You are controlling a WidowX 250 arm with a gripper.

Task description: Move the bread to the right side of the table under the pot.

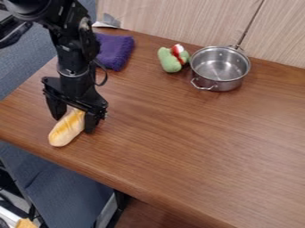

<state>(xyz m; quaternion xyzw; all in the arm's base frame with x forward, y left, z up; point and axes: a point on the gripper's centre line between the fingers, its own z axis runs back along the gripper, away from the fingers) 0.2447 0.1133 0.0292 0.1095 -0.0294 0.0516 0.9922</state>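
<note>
The pincer (74, 125) hangs over the upper end of the bread (67, 130), well to the left of the pot and nearer the camera than it; whether it is clamped on the bread or merely open around it, I cannot tell. The bread, pale with yellow stripes, lies slantwise. Farther back, left of the pot, is a purple cloth (114, 51). Just beside the pot's left side sits a green toy (170, 62) with red and white on it. The metal pot (221, 84) stands upright on the brown tabletop (179, 133).
</note>
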